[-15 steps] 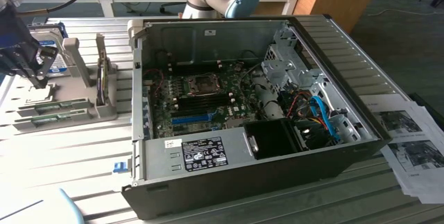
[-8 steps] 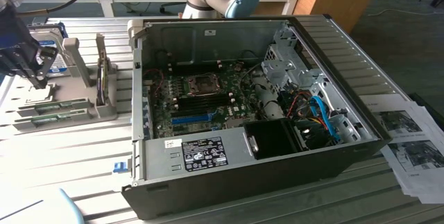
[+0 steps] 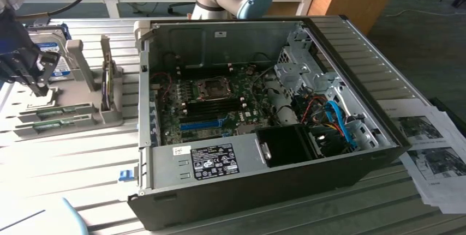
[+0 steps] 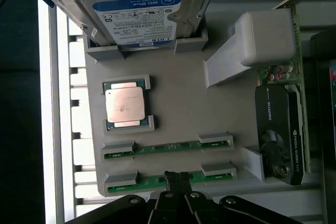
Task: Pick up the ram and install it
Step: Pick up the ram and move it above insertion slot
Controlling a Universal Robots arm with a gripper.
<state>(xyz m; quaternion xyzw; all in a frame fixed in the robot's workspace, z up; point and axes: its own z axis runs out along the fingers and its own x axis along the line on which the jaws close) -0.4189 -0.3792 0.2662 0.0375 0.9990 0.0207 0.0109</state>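
Holding nothing with the end effector (image 4: 177, 179), pressed together, above the grey holder (image 4: 210, 108) near the CPU (image 4: 125, 104).

Grey holder tray (image 4: 210, 114) on slatted table (image 3: 73, 153). Hard drive (image 4: 142, 9), blue-white label, standing in tray's end slot. Bare processor chip (image 4: 125, 104) flat in tray's square pocket. Black graphics card (image 4: 278, 129) on edge along tray's side. Open computer case (image 3: 364, 60) just beside tray, exterior view's right. Printed papers (image 3: 429, 148) well apart from tray, same side.
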